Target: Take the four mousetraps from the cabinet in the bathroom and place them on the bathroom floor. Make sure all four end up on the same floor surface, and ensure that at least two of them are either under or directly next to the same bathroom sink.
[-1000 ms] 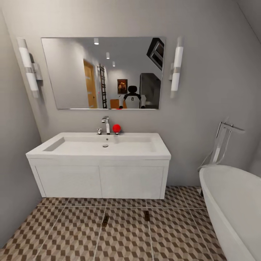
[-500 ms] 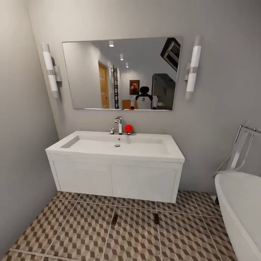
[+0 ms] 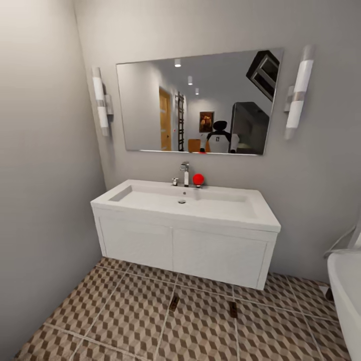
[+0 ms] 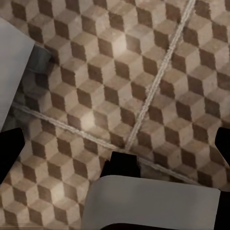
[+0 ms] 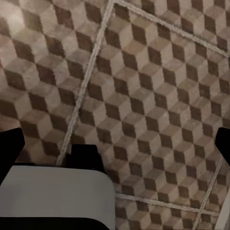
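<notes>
From my head, I face the sink (image 3: 188,210), a long white wall-hung block with a chrome tap (image 3: 186,173) and a red ball (image 3: 198,179) beside it, under a mirror (image 3: 198,103). Two traps (image 3: 174,303) lie flat on the floor (image 3: 115,316) just in front of the sink; the second trap (image 3: 233,309) is off to the right, apart from the first. Both sit near a grout line. A bathtub (image 3: 346,286) edge shows at the far right. The cabinet is somewhere out of this view, so I judge two traps remain to be fetched. The risk is my base: turning or rolling in this narrow room, I could run over the laid traps or nudge them away from the sink, and the tub rim is close enough to clip.

From my left wrist, my left hand (image 4: 115,143) hangs over bare tile, dark fingertips (image 4: 9,146) wide at the frame's edges, released, nothing between them. A white panel (image 4: 12,62) edge is near; swinging the arm could strike it.

From my right wrist, my right hand (image 5: 117,143) is likewise spread and empty above the floor. With the hands hanging low, a sweep could scatter a trap.
</notes>
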You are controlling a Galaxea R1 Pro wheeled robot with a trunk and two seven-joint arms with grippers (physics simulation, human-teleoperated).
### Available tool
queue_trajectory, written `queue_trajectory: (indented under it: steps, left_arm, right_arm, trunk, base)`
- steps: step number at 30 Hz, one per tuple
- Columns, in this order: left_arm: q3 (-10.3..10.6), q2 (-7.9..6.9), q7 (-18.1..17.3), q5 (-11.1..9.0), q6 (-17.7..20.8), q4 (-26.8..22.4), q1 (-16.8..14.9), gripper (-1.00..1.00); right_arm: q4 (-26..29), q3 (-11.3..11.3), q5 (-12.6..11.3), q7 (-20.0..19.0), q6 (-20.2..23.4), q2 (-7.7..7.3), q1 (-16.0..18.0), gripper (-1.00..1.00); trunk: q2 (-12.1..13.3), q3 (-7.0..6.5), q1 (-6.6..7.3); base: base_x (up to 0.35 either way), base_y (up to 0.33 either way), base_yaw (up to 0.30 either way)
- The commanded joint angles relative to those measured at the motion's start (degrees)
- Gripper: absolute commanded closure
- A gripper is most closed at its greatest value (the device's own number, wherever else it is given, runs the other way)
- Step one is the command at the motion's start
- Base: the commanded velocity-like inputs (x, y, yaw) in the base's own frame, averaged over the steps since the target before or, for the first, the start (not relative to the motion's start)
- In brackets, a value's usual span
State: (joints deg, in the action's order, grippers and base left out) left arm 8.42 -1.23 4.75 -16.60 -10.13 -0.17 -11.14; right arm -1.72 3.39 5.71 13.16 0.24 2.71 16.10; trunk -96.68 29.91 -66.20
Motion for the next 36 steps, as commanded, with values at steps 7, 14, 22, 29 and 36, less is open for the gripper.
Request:
queue_trajectory:
  steps: [7,14,22,29,36]
  left_arm:
    - [0.47,0.13,0.21,-0.45,-0.16,0.00,-0.03,-1.00]
    - [0.43,0.18,0.28,-0.45,-0.16,-0.01,-0.02,-1.00]
    - [0.39,0.30,0.33,-0.45,-0.15,-0.01,-0.02,-1.00]
    - [0.32,0.68,0.36,-0.39,-0.04,-0.01,-0.02,-1.00]
    - [0.29,2.30,0.33,-0.44,0.05,-0.01,-0.02,-1.00]
  right_arm:
    - [-0.20,0.30,0.53,0.29,0.03,0.10,0.09,-1.00]
    - [-0.21,0.30,0.54,0.29,0.03,0.17,0.06,-1.00]
    - [-0.21,0.30,0.59,0.29,0.03,0.19,-0.17,-1.00]
    - [-0.20,0.30,0.61,0.29,0.03,0.19,-0.31,-1.00]
    - [-0.21,0.30,0.61,0.29,0.03,0.20,-0.35,-1.00]
  trunk:
    - [-0.03,-0.13,0.00]
    - [-0.03,-0.32,0.00]
    - [-0.03,-0.54,0.00]
    - [-0.03,-0.73,0.00]
    - [-0.03,-0.93,0.00]
  base:
    - [0.000,0.000,0.266]
    - [0.000,0.000,0.267]
    - [0.000,0.000,0.267]
    - [0.000,0.000,0.267]
    - [0.000,0.000,0.267]
